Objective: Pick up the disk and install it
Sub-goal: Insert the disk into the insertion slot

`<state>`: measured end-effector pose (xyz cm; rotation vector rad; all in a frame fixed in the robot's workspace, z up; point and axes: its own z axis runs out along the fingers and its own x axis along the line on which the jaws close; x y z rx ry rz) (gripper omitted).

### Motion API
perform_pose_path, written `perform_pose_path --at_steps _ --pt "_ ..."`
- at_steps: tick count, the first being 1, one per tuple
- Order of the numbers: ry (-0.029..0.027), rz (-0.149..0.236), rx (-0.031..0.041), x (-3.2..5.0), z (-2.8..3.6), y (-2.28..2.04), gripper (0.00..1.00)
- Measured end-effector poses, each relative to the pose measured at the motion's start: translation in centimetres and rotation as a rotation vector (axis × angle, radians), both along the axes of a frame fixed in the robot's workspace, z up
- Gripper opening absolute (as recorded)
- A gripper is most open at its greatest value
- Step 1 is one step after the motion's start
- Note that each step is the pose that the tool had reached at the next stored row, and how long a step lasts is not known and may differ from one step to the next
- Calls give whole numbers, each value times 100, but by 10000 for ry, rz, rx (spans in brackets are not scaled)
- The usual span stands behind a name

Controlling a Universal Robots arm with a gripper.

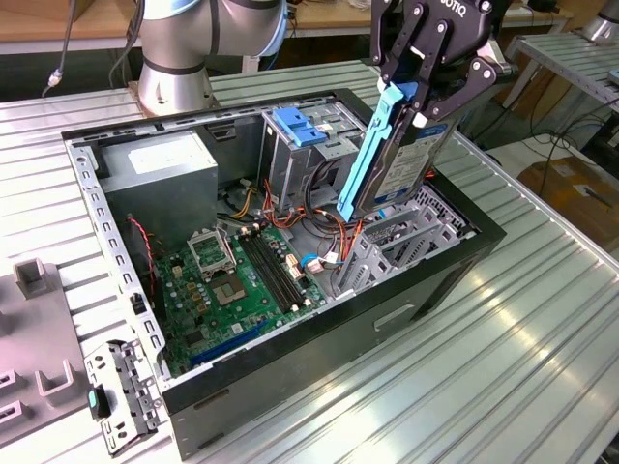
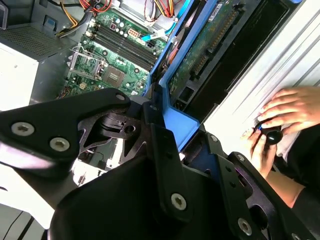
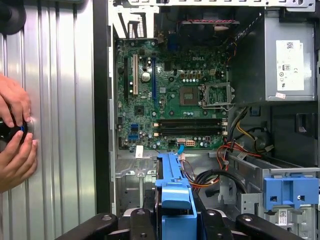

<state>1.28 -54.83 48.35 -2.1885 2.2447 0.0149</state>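
Observation:
My gripper [image 1: 418, 97] is shut on the disk [image 1: 401, 164], a silver hard drive with blue carrier rails, held upright and tilted above the open computer case [image 1: 440, 280]. Its lower end hangs just over the grey drive bay [image 1: 406, 237] at the exterior view's right side of the case. In the second wrist view the disk's green circuit-board underside [image 2: 205, 47] and its blue rail [image 2: 172, 122] run down from my fingers [image 2: 165, 165]. In the first wrist view the blue rail [image 3: 175, 195] stands between the fingers [image 3: 140, 225], below the green motherboard [image 3: 175, 105] in the picture.
A grey power supply box [image 1: 160, 164] with a white sticker sits at the back of the case, beside a tall grey cage with a blue handle [image 1: 302, 126]. Red and orange cables [image 1: 324, 227] lie near the bay. A person's hands [image 3: 15, 135] rest on the ribbed table beside the case.

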Motion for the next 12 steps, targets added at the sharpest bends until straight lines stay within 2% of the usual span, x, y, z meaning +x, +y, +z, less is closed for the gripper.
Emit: perform_pose_path --at_steps 7,12 --pt "-3 1 2 26 -19 -6 37" --pt "-3 -1 0 186 -67 -42 37"
